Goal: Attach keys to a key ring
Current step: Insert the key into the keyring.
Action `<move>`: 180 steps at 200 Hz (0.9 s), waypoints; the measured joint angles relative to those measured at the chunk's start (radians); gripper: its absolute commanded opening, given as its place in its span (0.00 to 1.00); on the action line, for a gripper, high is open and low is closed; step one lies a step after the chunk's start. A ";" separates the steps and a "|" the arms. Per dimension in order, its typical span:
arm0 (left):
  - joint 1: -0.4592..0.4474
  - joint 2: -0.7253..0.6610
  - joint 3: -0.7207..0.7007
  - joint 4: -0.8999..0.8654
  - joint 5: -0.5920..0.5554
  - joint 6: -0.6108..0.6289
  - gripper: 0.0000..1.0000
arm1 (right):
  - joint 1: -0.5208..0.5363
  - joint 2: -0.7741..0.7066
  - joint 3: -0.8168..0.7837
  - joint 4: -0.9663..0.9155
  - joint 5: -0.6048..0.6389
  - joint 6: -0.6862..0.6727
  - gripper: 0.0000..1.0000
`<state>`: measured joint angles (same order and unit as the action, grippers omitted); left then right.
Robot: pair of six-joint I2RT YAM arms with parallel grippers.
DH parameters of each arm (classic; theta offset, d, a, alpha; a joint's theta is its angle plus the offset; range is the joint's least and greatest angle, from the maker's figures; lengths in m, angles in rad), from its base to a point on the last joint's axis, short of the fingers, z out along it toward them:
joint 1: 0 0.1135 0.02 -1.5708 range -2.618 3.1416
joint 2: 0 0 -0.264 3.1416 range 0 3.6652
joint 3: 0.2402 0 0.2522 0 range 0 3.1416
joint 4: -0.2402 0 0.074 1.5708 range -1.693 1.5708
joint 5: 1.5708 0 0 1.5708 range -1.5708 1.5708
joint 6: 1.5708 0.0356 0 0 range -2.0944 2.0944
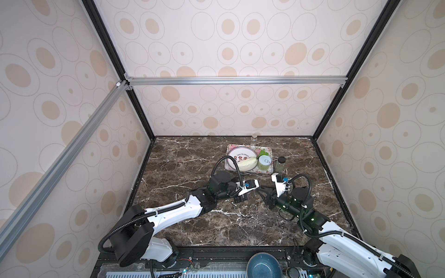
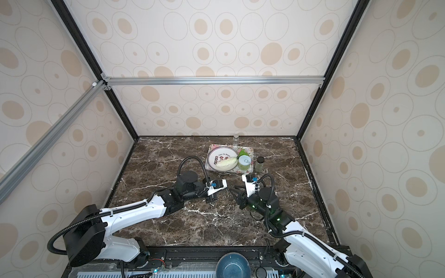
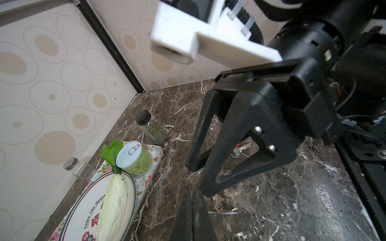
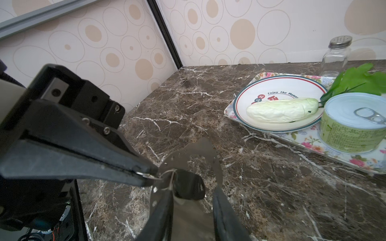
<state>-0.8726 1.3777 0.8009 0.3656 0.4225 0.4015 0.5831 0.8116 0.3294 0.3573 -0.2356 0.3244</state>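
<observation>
**Entry: key ring plate, fob and wire loop, both grippers in attendance**

Right wrist view.
- Left gripper (image 4: 149,174): jaws clenched on a thin wire loop (image 4: 171,179), with a sliver of ring metal showing at the tips.
- Key ring (image 4: 199,146): a grey crescent plate with small holes along its rim. It lies directly ahead of those clenched tips, and the loop is against its rim.
- Black fob (image 4: 188,185): just past the left tips and between the tips of the right gripper (image 4: 193,191).
- Right gripper: jaws released and standing apart, with the fob and the near part of the plate between them. Whether either pad touches cannot be told.

Left wrist view.
- Right gripper, seen side-on: jaws parted, with marble visible between them.
- Wire loop (image 3: 248,219): just beside the left gripper's own closed jaws.

Top views.
- Both grippers meet tip to tip over the marble table (image 1: 180,168).
- The floral tray (image 1: 240,145) sits beyond the jaws.
- Plate and fob are too small to make out.
</observation>
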 measured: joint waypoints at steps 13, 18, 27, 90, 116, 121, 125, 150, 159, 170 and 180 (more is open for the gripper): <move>0.000 -0.004 -0.002 0.008 -0.002 -0.002 0.00 | 0.000 0.003 0.000 0.000 -0.006 -0.003 0.31; 0.000 -0.005 -0.003 0.013 -0.003 -0.003 0.00 | 0.000 0.005 0.000 0.000 -0.010 -0.004 0.31; 0.000 -0.008 -0.005 0.018 -0.003 -0.005 0.00 | 0.000 0.009 0.000 0.000 -0.016 -0.005 0.30; 0.000 -0.011 -0.012 0.028 -0.006 -0.017 0.00 | 0.028 0.049 0.001 -0.001 -0.053 -0.029 0.30; 0.000 -0.015 -0.014 0.033 -0.006 -0.020 0.00 | 0.047 0.050 0.002 -0.001 -0.058 -0.044 0.31; 0.000 -0.016 -0.014 0.034 -0.006 -0.020 0.00 | 0.050 0.050 0.002 -0.001 -0.058 -0.046 0.31; 0.000 -0.017 -0.014 0.035 -0.006 -0.020 0.00 | 0.052 0.050 0.002 -0.001 -0.058 -0.048 0.31; 0.000 -0.028 -0.014 0.039 0.024 -0.029 0.00 | 0.060 0.056 0.003 -0.002 -0.057 -0.057 0.31; 0.000 -0.034 -0.017 0.046 0.048 -0.039 0.00 | 0.061 0.061 0.005 -0.002 -0.056 -0.060 0.30; 0.000 -0.045 -0.025 0.063 0.084 -0.054 0.00 | 0.066 0.066 0.007 -0.005 -0.056 -0.063 0.30; 0.000 -0.053 -0.032 0.076 0.109 -0.067 0.00 | 0.071 0.067 0.008 -0.005 -0.056 -0.065 0.30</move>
<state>-0.8726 1.3243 0.7692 0.4419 0.5320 0.3347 0.6537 0.8783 0.3374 0.3519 -0.2913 0.2592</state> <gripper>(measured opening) 0.050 0.303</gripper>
